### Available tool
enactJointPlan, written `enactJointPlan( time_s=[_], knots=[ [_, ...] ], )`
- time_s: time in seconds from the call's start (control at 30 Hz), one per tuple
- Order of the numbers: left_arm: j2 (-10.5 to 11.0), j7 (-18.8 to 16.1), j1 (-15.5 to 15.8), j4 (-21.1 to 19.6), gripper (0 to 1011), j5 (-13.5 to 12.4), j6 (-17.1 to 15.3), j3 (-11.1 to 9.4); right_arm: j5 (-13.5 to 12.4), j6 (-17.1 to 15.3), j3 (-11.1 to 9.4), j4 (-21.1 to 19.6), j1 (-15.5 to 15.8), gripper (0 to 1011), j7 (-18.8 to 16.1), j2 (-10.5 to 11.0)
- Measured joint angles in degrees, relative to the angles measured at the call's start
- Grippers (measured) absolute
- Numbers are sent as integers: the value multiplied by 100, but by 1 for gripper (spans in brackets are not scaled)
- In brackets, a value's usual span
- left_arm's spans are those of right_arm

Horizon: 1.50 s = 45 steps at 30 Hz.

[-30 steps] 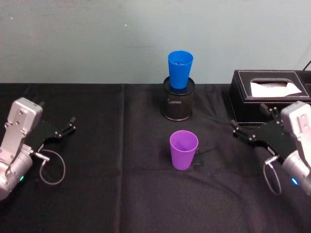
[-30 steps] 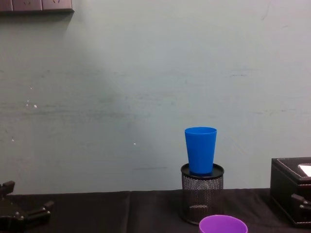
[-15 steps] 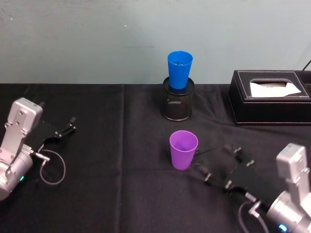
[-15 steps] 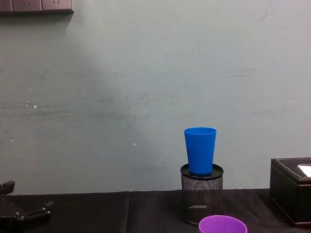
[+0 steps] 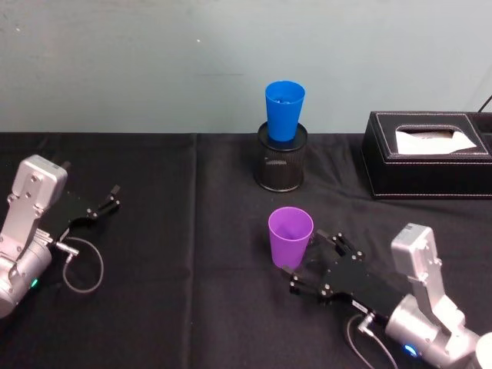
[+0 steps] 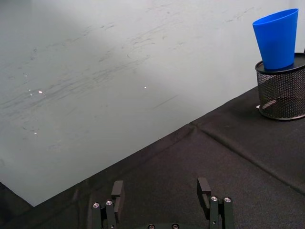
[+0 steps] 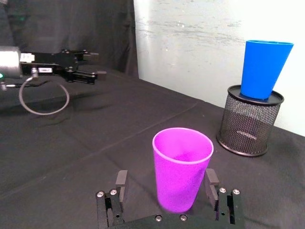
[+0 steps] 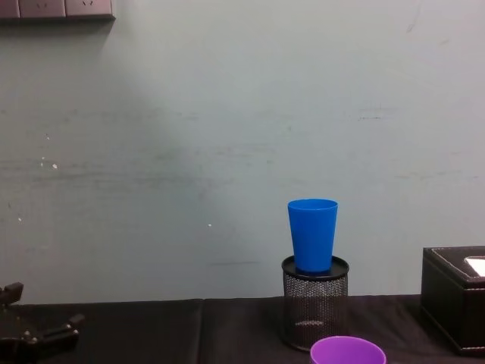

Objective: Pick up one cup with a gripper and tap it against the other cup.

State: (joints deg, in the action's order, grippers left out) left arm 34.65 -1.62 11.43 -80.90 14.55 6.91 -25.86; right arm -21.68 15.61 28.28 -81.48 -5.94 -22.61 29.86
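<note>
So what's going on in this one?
The right tool is low over the black table, open. The purple cup stands just ahead of its jaws and is not yet gripped. The blue cup stands upright on the black mesh holder farther back. The left tool rests open at the table's left side, away from both cups.

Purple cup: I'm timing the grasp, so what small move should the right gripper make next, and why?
Probably move the right gripper forward around the purple cup before closing: its open fingertips have only just reached the upright cup, not yet gripping it, and tapping the blue cup needs a grip first. The left gripper sits parked at far left.
</note>
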Motion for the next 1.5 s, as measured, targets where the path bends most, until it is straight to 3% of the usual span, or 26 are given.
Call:
enactJointPlan(
  time_s=[0.43,0.67,0.97,1.23,1.5],
  knots=[
    [0,0,0,0,1000,0,0,0,146,-124,-68,662,-559,1004,-133,-558],
    [0,0,0,0,1000,0,0,0,200,-161,-105,836,-691,1004,-219,-729],
    [0,0,0,0,1000,0,0,0,239,-191,-208,933,-748,1004,-283,-881],
    [0,0,0,0,1000,0,0,0,239,-191,-198,930,-750,1004,-281,-873],
    [0,0,0,0,1000,0,0,0,239,-189,-189,925,-750,863,-280,-865]
  ],
)
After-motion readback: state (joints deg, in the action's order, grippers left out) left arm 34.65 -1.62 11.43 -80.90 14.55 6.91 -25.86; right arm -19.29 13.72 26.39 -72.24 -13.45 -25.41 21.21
